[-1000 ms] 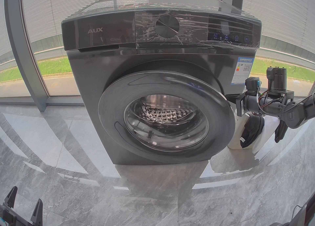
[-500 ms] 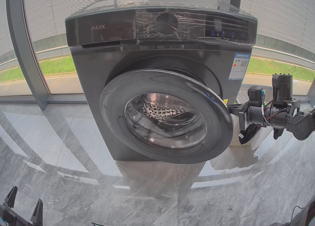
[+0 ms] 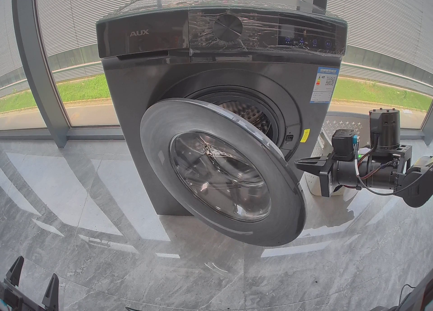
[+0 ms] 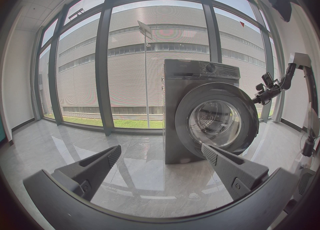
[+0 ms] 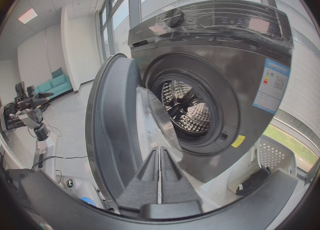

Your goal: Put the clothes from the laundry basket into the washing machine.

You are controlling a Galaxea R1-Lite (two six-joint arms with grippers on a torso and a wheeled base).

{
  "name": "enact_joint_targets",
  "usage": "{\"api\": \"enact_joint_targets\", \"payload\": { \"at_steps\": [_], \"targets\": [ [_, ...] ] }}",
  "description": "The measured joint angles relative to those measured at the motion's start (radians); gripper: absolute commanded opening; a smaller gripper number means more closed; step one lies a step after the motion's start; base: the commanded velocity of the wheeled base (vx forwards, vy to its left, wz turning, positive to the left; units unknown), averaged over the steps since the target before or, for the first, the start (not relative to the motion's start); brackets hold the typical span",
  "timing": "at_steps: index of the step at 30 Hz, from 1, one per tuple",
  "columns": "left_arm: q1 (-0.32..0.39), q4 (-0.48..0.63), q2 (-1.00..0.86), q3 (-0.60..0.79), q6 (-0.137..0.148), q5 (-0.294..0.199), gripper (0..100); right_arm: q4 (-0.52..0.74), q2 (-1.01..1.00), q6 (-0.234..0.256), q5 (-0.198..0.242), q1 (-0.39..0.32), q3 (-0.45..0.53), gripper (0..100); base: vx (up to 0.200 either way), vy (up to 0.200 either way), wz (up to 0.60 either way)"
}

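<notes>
Laundry basket (image 3: pixel 347 126) is mostly hidden behind the right gripper (image 3: pixel 301 162) and its wrist. In the right wrist view it's cut off at the frame edge, dark garment (image 5: pixel 254 180) inside, shape unclear. Basket is upright, mouth up, just beyond that gripper, beside the washing machine (image 3: pixel 135 86). Right fingers are pressed together, holding nothing, tips just beside the rim of the half-open door (image 3: pixel 221 172). Left gripper (image 4: pixel 161 160) is spread wide, empty, machine well ahead.

Head looking down, left wrist far, all facing washing machine (image 3: pixel 131 95)
</notes>
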Motion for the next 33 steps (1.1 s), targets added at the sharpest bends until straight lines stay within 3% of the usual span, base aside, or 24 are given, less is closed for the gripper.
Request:
{"api": "enact_joint_targets", "payload": {
  "at_steps": [19, 28, 33],
  "targets": [
    [-0.001, 0.0, 0.0, 0.0, 0.0, 0.0, 100, 0.0, 0.011, 0.0, -0.006, 0.275, 0.009, 0, 0.0, 0.0, 0.0],
    [0.0, 0.0, 0.0, 0.0, 0.0, 0.0, 100, -0.062, 0.046, 0.0, 0.065, 0.519, -0.004, 0, 0.0, 0.0, 0.0],
    [0.0, 0.0, 0.0, 0.0, 0.0, 0.0, 100, -0.077, 0.05, 0.0, 0.075, 0.561, -0.005, 0, 0.0, 0.0, 0.0]
  ]
}}
